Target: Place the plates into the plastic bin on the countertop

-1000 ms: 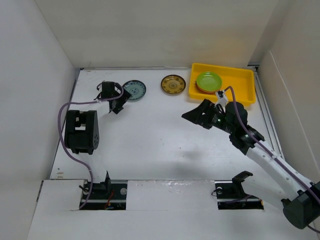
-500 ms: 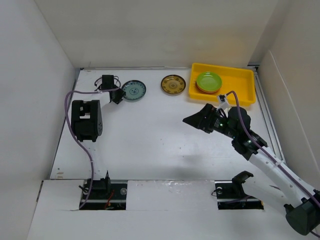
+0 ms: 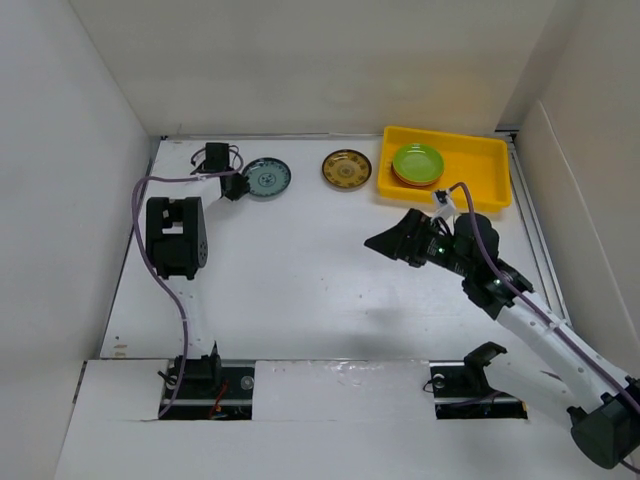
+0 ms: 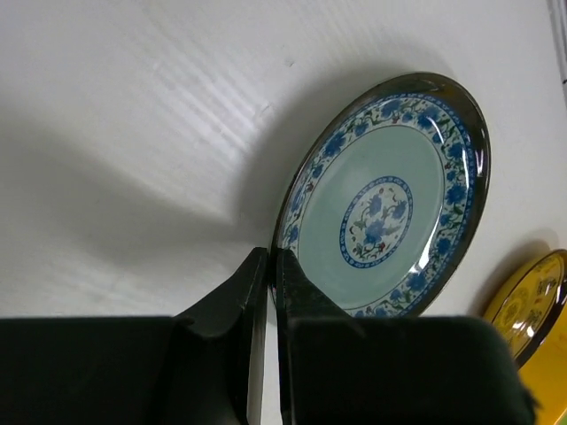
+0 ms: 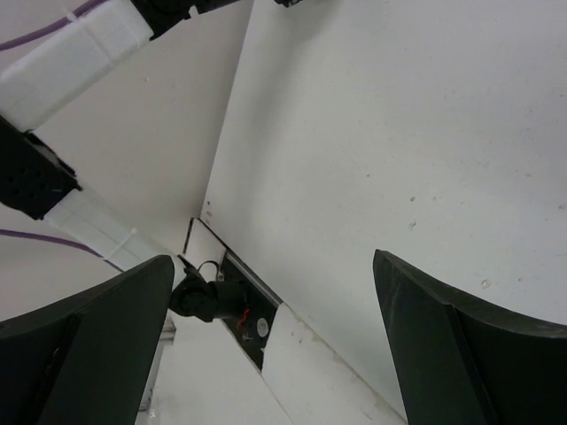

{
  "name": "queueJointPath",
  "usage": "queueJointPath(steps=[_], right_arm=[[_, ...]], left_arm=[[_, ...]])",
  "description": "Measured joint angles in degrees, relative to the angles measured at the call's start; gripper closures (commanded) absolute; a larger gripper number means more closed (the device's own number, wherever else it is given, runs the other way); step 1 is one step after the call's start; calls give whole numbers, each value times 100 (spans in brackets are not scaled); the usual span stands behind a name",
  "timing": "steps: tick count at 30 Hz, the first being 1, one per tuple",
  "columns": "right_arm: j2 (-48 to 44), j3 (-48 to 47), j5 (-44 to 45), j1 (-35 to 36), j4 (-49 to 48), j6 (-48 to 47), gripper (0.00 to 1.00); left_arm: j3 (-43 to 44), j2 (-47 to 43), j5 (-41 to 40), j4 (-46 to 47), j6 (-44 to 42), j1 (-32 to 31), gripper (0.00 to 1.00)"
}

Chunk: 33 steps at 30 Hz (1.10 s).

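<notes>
Pressed nearly together like that, the left hand point(image 4: 268, 257) could just shove the teal plate point(image 4: 381, 212) along instead of gripping it, I'd say. The plate lies near the tabletop point(image 3: 300, 270)'s far left corner, its rim touching the fingertips. The right hand point(image 3: 390, 238) hangs spread near the yellow bin point(image 3: 480, 150).

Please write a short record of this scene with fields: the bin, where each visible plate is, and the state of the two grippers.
bin: yellow plastic bin, far right of the countertop
in bin: lime green plate, on top of a small stack
outside bin: teal patterned plate and gold-brown plate, side by side on the countertop
left gripper: fingers nearly together at the teal patterned plate's rim; whether they grip it is unclear
right gripper: open, empty, above the countertop
</notes>
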<state>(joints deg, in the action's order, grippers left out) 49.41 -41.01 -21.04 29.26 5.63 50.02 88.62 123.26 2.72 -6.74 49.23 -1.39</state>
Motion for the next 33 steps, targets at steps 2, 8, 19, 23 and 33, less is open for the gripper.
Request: queueJointPath(steps=[2, 8, 19, 23, 33], right_arm=[[101, 0, -13, 0, -4, -105, 0], [804, -11, -291, -2, -208, -260, 1], [3220, -1110, -885, -450, -848, -584, 9], [4000, -1764, -1084, -391, -1067, -691, 14], [5713, -3051, -1303, 87, -1381, -745, 48]], left_arm=[[-260, -225, -33, 22, -24, -15, 100], [-1561, -1923, -317, -101, -251, -345, 100], [-3816, -5224, 662, 105, -761, -697, 100], [-4186, -5705, 1213, 131, -966, -686, 100], [-4701, -6389, 2131, 72, -1281, -717, 100]])
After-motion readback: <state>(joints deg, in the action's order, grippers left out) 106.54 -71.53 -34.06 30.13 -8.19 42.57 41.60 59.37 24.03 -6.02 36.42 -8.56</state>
